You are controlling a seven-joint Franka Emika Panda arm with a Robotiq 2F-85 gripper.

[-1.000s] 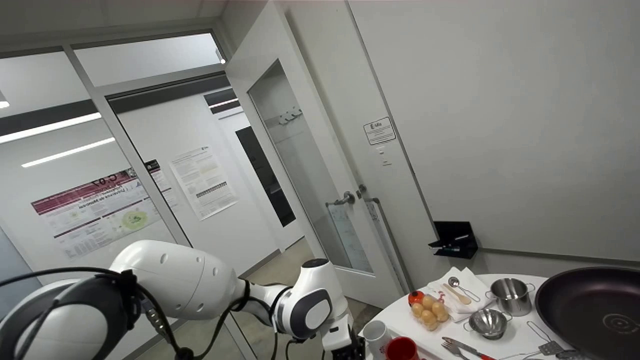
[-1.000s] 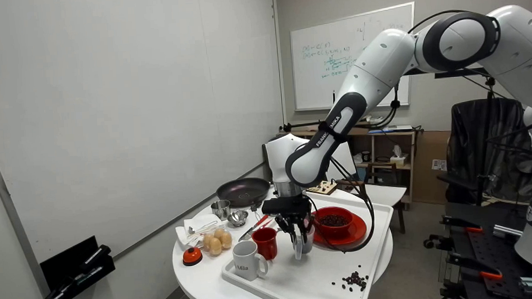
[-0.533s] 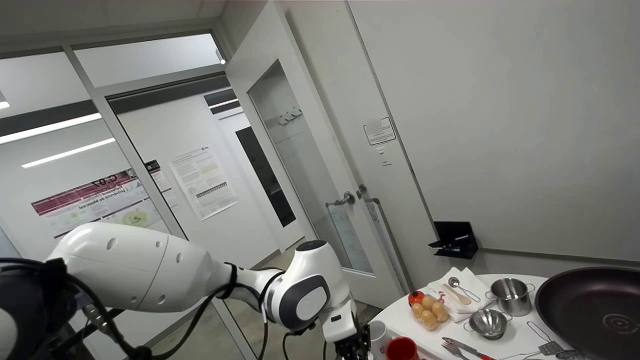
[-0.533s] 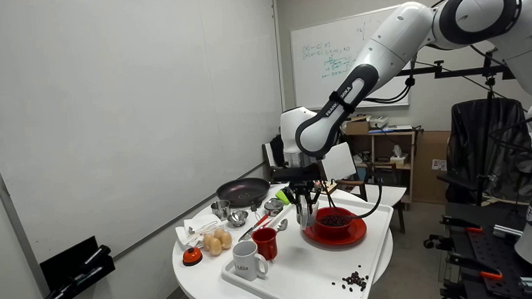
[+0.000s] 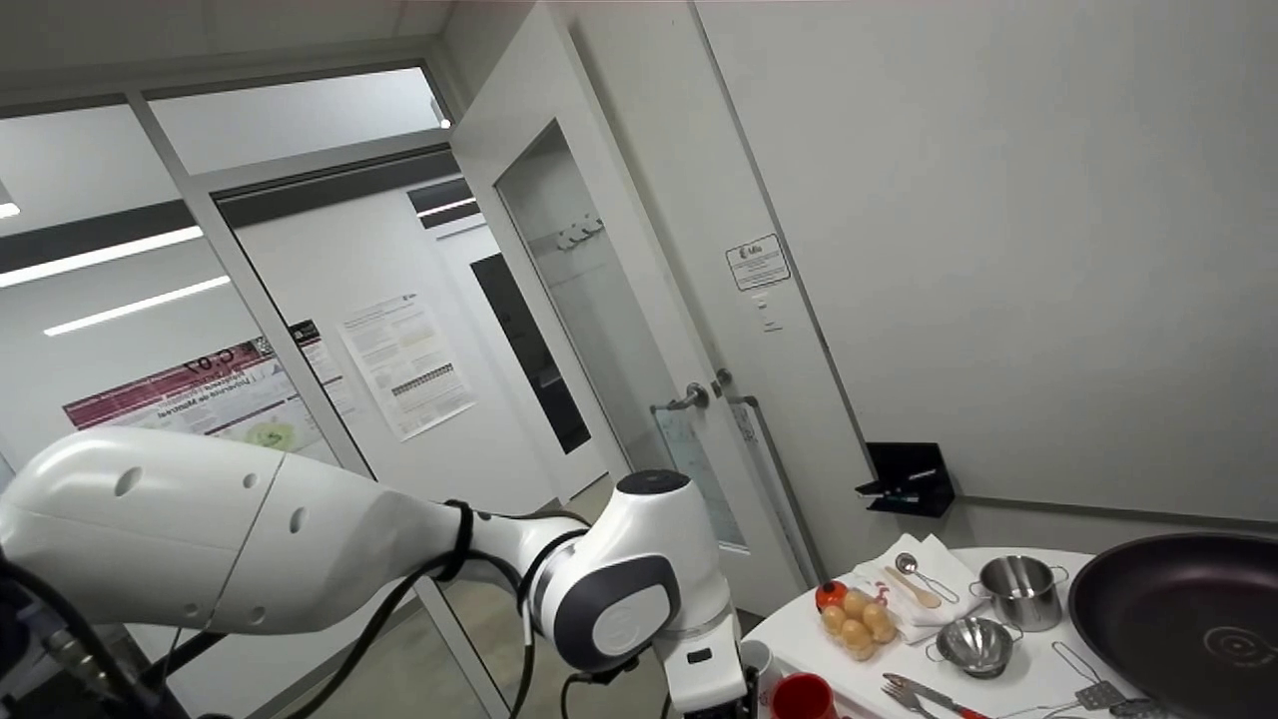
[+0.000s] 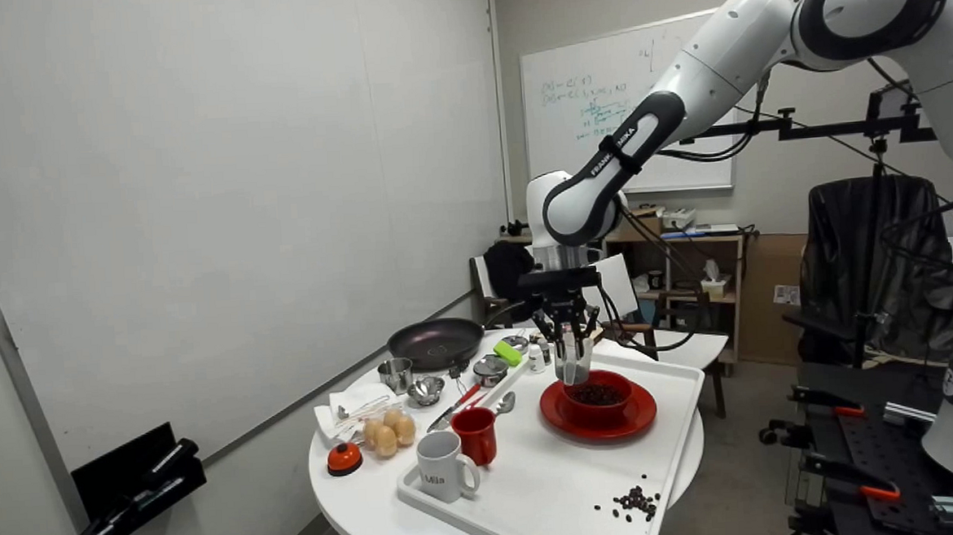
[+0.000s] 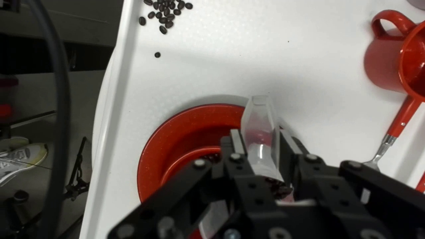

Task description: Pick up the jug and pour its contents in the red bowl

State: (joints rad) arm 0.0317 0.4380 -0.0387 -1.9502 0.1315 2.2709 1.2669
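Jug of thin, see-through, faintly grey material (image 6: 573, 367) is hanging roughly upright in midair at the small, round, bright red bowl (image 6: 600, 415); whether it is passing over the rim or just beside it, I cannot tell. It is riding higher and nearer the bowl than half a second ago, and the smooth white robot arm (image 6: 711, 68) is rising with it. One glossy, tapering part of the jug is poking out past the fingertips (image 7: 237, 141), and in the wrist view dark beans (image 7: 277, 188) are showing just below it, either inside the jug or through its wall. The black, many-jointed gripper (image 7: 264, 142) is keeping a narrow gap, pinching that part from both sides. The bowl is holding a heap of small, dark, oval beans (image 6: 596, 394) and is sitting on a broad, glossy red plate (image 6: 646, 413); both are staying put. Farther out, loose beans (image 6: 635, 500) are lying scattered on the flat, raised-edged white tray (image 6: 537, 480), while a rounded red mug (image 6: 475, 436) and a pale grey, lettered mug (image 6: 442, 465) are standing near each other on it. A small white bottle (image 6: 537, 359) is now coming into sight in an exterior view.
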